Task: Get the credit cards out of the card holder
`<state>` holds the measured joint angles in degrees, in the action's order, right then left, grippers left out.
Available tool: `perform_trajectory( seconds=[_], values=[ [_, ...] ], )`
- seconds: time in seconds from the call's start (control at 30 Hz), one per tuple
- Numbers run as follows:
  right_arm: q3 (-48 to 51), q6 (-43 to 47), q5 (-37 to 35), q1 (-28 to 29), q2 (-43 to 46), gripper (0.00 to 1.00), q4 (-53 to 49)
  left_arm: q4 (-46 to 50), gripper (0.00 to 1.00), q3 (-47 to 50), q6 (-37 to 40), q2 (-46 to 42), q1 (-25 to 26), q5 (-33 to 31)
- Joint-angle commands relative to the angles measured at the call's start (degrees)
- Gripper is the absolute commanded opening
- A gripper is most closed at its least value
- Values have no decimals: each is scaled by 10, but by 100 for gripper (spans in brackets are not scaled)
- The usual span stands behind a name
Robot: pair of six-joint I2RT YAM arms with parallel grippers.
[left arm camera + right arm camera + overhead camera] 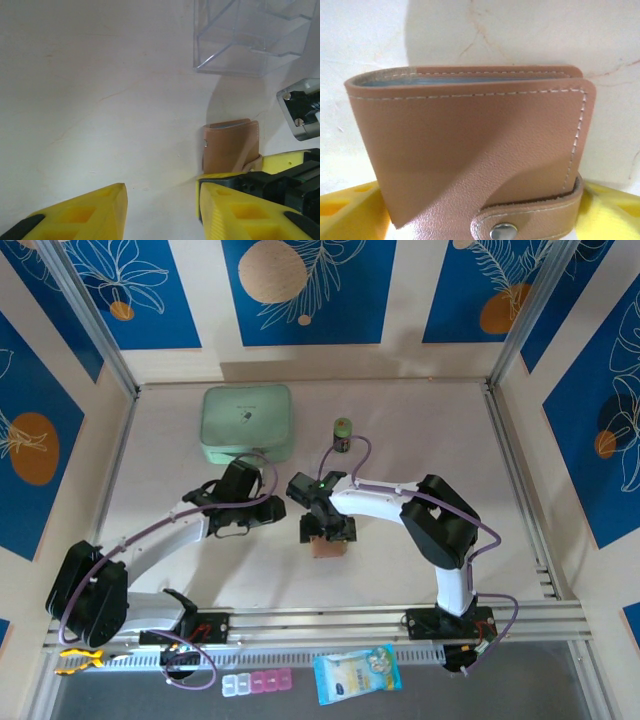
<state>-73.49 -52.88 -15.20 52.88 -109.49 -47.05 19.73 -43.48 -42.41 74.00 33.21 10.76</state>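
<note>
Card holder (327,547): you see it lying flat on the bench (420,430) near the middle, folded shut, with its tab snapped
Right jaws: one stands on each side of the card holder, very close; you cannot tell if they press on it
Left jaws: released, nothing between them, over bare bench just left of the card holder
Clear box (240,40): beyond the card holder in your left wrist view
Green case (247,423): at the far side, well apart
</note>
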Motion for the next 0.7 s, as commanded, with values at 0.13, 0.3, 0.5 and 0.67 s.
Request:
perform_trajectory(
  seconds=[0.13,0.3,0.5,0.67],
  values=[
    [23,6,4,-4,83,94,-4,-39,40,5,-28,29,20,34],
    [70,2,9,-25,150,85,-3,-88,31,17,-57,45,29,59],
    [118,5,41,-56,205,71,20,-132,15,12,-79,89,55,81],
    [121,27,59,-58,195,61,32,-174,2,12,-98,116,73,103]
  ],
)
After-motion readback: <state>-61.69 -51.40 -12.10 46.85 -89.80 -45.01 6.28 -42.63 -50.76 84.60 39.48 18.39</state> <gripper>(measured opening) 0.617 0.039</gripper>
